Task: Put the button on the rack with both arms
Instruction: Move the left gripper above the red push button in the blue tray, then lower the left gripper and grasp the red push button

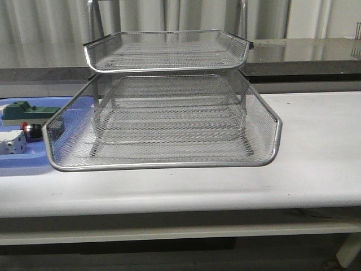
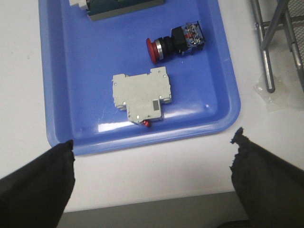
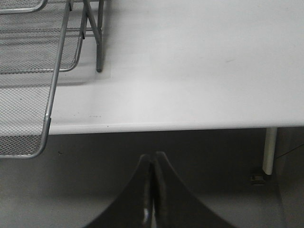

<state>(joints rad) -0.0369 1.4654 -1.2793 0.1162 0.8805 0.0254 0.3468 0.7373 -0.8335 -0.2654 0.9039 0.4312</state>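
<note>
The button (image 2: pixel 175 42), with a red head, black-silver body and black rear block, lies on its side in the blue tray (image 2: pixel 66 80); in the front view it shows at the far left (image 1: pixel 31 132). The silver wire-mesh rack (image 1: pixel 163 113) stands mid-table, its middle tray pulled forward. My left gripper (image 2: pixel 152 147) is open and empty, above the table's front edge just short of the blue tray. My right gripper (image 3: pixel 152 159) is shut and empty, in front of the table edge to the right of the rack (image 3: pixel 28 71). Neither arm shows in the front view.
A white boxy part (image 2: pixel 140 97) lies in the blue tray between my left gripper and the button. A green block (image 1: pixel 28 111) lies further back in the tray. A rack leg (image 2: pixel 266 52) stands right of the tray. White table (image 1: pixel 316 147) extends right of the rack.
</note>
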